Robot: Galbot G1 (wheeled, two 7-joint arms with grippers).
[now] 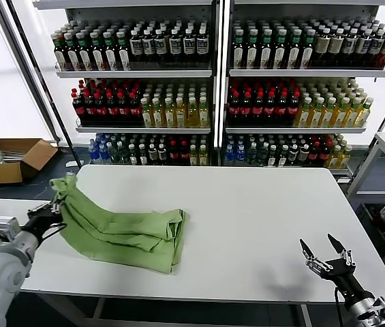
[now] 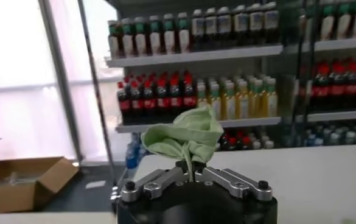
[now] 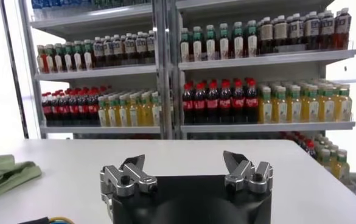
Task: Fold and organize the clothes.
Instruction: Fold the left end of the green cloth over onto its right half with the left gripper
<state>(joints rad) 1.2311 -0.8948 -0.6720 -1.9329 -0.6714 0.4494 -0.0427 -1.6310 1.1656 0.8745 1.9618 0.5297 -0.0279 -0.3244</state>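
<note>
Shirt [image 1: 120, 231], light green, lies bunched on the white table [image 1: 247, 225] toward its left side, w/ one end lifted off the top near the table's left edge. Left gripper [image 1: 50, 212] is clamped tight on that raised end, cloth bulging out above the fingers [image 2: 226, 178] in the left wrist view. Right gripper [image 1: 327, 253] hovers over the table's front right corner, jaws spread wide & holding nothing, well apart from the shirt.

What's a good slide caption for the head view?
Left gripper lifts one end of green shirt off white table; right gripper waits open.
</note>
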